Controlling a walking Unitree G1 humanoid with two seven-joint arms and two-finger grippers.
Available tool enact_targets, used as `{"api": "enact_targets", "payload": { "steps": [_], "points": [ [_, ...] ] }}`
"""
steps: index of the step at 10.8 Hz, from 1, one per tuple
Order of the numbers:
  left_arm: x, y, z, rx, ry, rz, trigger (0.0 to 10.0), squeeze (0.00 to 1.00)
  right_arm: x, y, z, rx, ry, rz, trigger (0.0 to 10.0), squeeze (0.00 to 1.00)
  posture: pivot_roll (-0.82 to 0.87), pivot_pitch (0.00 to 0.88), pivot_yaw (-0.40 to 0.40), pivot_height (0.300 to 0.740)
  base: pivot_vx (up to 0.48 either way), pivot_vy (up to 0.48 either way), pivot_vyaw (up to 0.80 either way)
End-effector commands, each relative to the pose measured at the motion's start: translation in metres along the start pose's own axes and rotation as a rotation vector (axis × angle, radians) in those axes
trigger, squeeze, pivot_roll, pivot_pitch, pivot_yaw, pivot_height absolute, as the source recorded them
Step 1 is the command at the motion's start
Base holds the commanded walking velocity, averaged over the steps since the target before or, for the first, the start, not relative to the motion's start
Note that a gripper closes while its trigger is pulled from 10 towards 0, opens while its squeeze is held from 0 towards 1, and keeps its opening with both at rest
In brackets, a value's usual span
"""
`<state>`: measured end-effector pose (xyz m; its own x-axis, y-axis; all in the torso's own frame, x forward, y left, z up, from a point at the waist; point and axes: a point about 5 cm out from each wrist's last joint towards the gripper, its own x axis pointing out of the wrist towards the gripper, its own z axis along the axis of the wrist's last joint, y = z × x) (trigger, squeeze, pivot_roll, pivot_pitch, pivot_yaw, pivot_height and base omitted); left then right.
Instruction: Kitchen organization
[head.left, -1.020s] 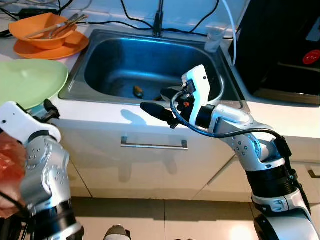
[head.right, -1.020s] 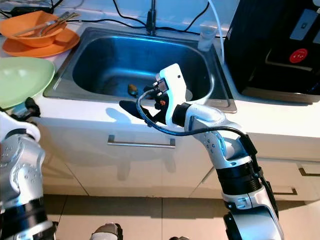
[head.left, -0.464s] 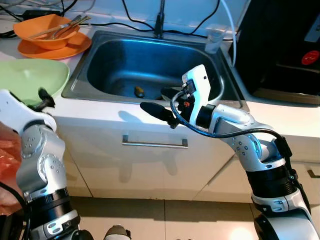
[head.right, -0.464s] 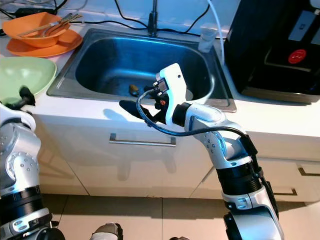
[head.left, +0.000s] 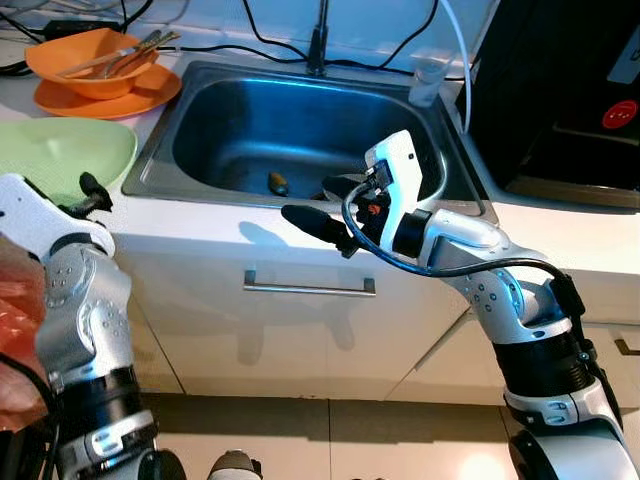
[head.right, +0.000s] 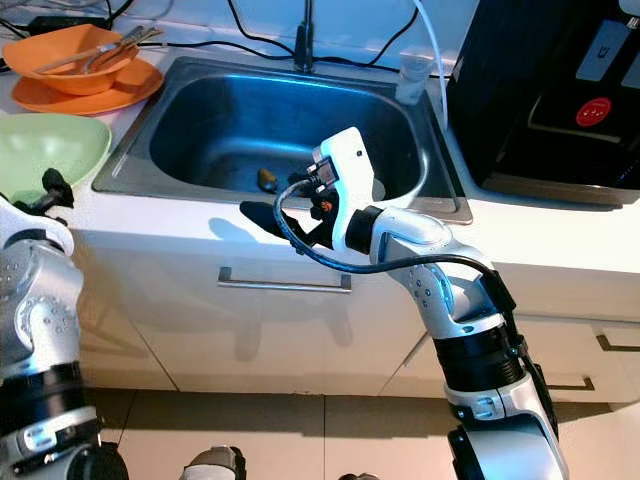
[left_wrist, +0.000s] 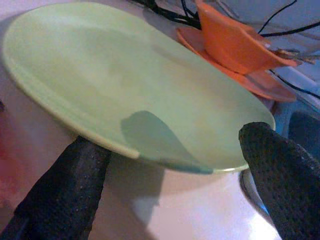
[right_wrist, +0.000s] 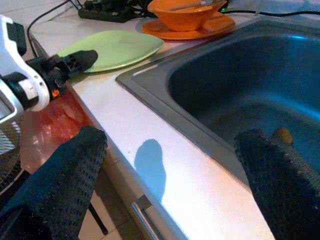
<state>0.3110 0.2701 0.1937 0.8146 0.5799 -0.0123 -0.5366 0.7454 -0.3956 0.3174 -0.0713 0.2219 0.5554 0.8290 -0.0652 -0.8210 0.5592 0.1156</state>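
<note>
Hovering over the front rim of the steel sink (head.left: 150, 160), the right gripper (head.left: 325, 205) has its fingers spread wide and holds nothing. Left of the sink, the left gripper (left_wrist: 175, 175) is open, fingers straddling the near edge of the pale green plate (head.left: 55, 160). Orange bowl (head.left: 90, 60) with utensils sits on an orange plate behind it.

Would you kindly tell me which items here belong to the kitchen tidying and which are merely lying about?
Job in hand:
green plate, at the left gripper
orange bowl with cutlery
orange plate
sink

Lying about:
black appliance
cables
drawer handle
</note>
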Motion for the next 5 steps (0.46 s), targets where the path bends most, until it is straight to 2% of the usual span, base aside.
{"api": "enact_targets", "payload": {
  "steps": [1, 3, 5],
  "points": [
    [0.004, -0.003, -0.004, -0.018, 0.022, -0.027, 10.0, 0.00, -0.006, -0.002, 0.004, -0.016, -0.015, -0.023, 10.0, 0.08, 0.16, 0.086, -0.070, 0.740, 0.000, 0.000, 0.00],
    [0.018, 0.003, -0.009, -0.159, 0.061, 0.006, 10.0, 0.00, -0.008, -0.002, 0.004, -0.017, -0.015, -0.028, 10.0, 0.09, 0.14, 0.084, -0.065, 0.740, 0.000, 0.000, 0.00],
    [0.025, 0.006, -0.013, -0.198, 0.078, 0.018, 10.0, 0.00, -0.011, -0.003, 0.004, -0.019, -0.011, -0.037, 10.0, 0.09, 0.13, 0.084, -0.060, 0.740, 0.000, 0.000, 0.00]
  ]
}}
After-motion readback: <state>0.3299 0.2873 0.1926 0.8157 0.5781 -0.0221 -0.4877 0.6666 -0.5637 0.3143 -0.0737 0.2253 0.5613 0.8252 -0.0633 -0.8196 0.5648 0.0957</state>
